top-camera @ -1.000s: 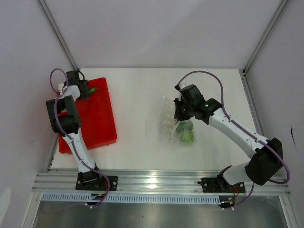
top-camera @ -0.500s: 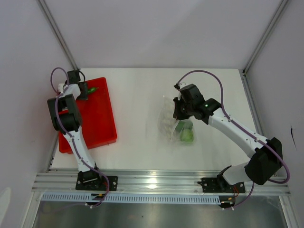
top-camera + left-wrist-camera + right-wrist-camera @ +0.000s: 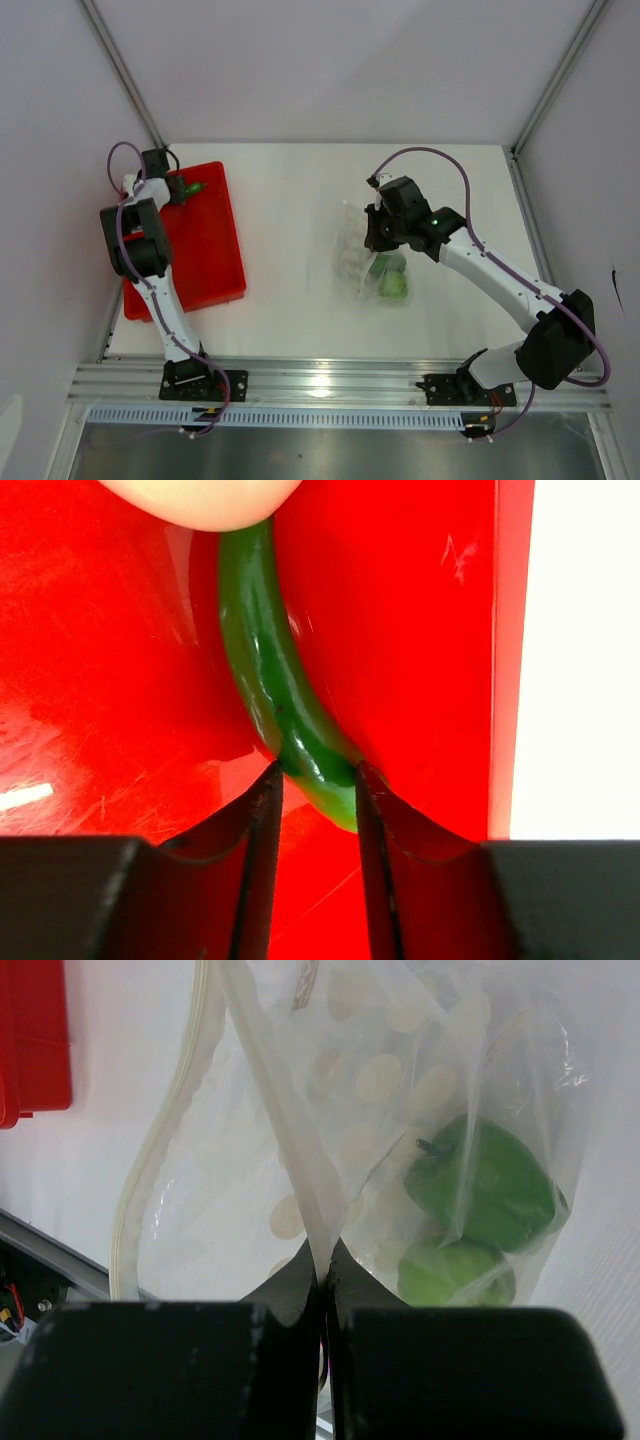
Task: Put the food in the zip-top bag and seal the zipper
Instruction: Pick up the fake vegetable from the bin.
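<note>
In the left wrist view a dark green pepper [image 3: 265, 670] lies on the red tray [image 3: 420, 630]. My left gripper [image 3: 318, 772] is closing on the pepper's near end, one finger touching each side. A pale round piece of food [image 3: 205, 500] sits at the pepper's far end. My right gripper [image 3: 322, 1260] is shut on one zipper [image 3: 280, 1130] strip of the clear zip-top bag [image 3: 230, 1190], whose mouth gapes open. Inside the bag lie a green stemmed pepper piece [image 3: 485, 1180] and a lime-green ball [image 3: 455, 1270]. From above, the bag [image 3: 355, 262] lies mid-table.
The red tray [image 3: 205, 250] lies along the table's left side, with my left gripper [image 3: 178, 190] at its far end. My right gripper [image 3: 375, 235] is at the bag's far side. Metal rails run along the near edge [image 3: 320, 385].
The left gripper's fingers are closing in onto the pepper's end. Both arms and the bag stay about where they were.
</note>
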